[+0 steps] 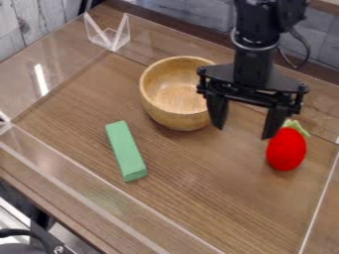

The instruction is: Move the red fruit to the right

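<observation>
the gripper [251, 111] hangs above the table [199, 184] with its black fingers [216, 112] spread wide apart and pointing down; nothing is held between them. one finger sits in front of the right side of the wooden bowl [175, 89], the other comes down just above and to the left of the red fruit [286, 149]. whether that finger touches the fruit's green top cannot be told from this view.

the red fruit stands on the table surface at the right side, near the right edge of the clear wall [322, 203], free of the gripper. it is matte, with a small green leaf at its upper end.

the wooden bowl rests near the middle of the table, to the left of the fruit and apart from it. its inside appears empty.

the green block [126, 150] lies flat in front of and to the left of the bowl, well apart from the fruit, its long side running slightly diagonal.

a small clear stand [106, 32] sits at the far left corner.
</observation>
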